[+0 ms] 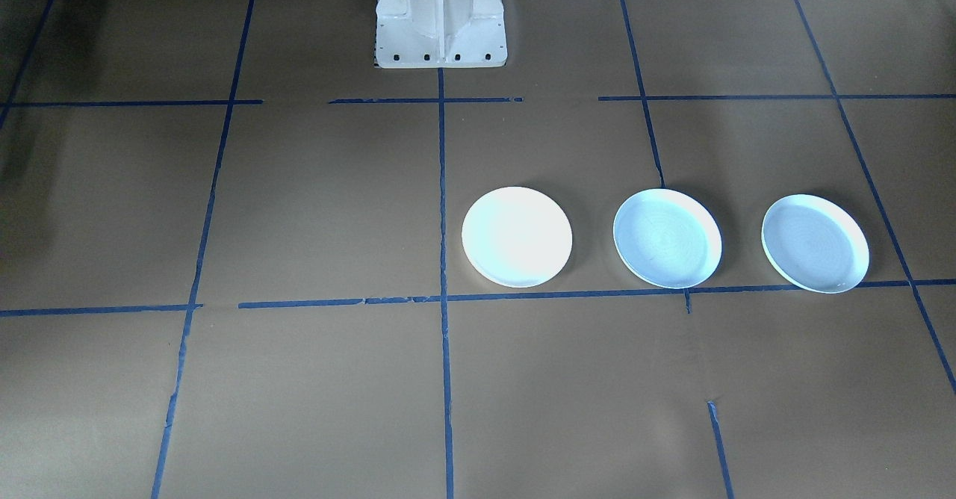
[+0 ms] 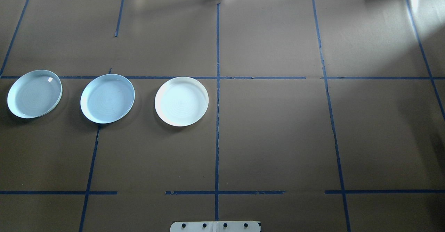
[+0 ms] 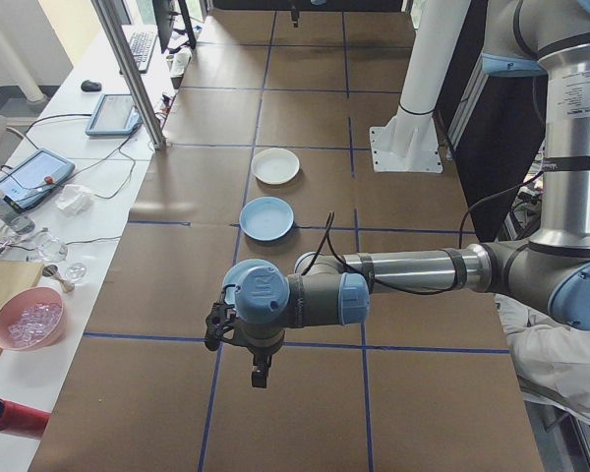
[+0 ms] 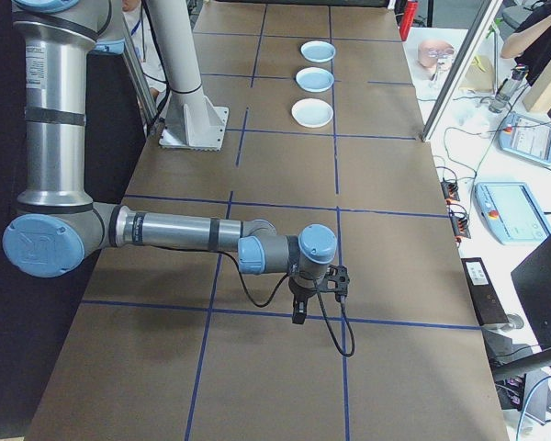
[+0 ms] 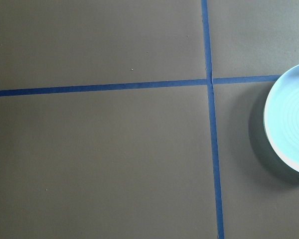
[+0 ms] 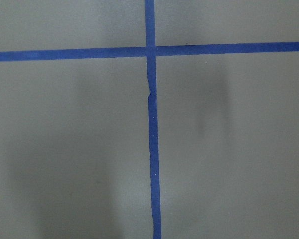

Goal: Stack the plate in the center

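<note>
Three round plates lie apart in a row on the brown table. The white plate [image 2: 181, 101] [image 1: 517, 237] is nearest the centre line. A pale blue plate [image 2: 107, 98] [image 1: 667, 238] lies beside it, and another pale blue plate [image 2: 34, 93] [image 1: 815, 243] is furthest out on my left side. One plate's rim [image 5: 291, 132] shows in the left wrist view. My left gripper [image 3: 261, 379] shows only in the exterior left view and my right gripper [image 4: 298, 317] only in the exterior right view. Both hang above bare table, and I cannot tell whether they are open or shut.
Blue tape lines [image 2: 217, 121] divide the table into squares. The white robot base [image 1: 441, 17] stands at the robot-side edge. A side bench holds a pink bowl [image 3: 28, 323] and tablets [image 4: 508, 211]. A person [image 4: 542, 32] sits beyond that bench.
</note>
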Motion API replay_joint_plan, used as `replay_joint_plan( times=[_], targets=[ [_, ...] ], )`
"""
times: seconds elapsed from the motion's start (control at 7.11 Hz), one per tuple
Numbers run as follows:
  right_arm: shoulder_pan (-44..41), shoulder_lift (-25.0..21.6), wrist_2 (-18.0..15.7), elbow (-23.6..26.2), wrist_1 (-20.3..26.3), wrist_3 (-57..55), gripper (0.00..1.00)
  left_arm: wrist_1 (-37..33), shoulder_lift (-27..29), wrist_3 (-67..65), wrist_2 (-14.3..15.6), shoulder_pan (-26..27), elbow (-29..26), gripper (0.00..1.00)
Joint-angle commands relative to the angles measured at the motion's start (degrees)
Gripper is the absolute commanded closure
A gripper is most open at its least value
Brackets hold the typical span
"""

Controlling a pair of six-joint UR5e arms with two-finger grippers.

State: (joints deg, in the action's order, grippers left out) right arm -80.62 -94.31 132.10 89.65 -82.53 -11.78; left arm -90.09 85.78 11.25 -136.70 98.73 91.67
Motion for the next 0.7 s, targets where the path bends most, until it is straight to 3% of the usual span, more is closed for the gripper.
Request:
replay_joint_plan(
  times=[0.0,0.56],
  targets=[
    [0.0,0.0,0.0,0.0,0.0,0.0,0.00,-0.7,0.1,0.7,-0.3,0.2,0.3,0.00],
    [-0.1,0.0,0.0,0.0,0.0,0.0,0.00,-0.6,0.4,0.5,-0.2,0.1,-0.7,0.00]
  ],
)
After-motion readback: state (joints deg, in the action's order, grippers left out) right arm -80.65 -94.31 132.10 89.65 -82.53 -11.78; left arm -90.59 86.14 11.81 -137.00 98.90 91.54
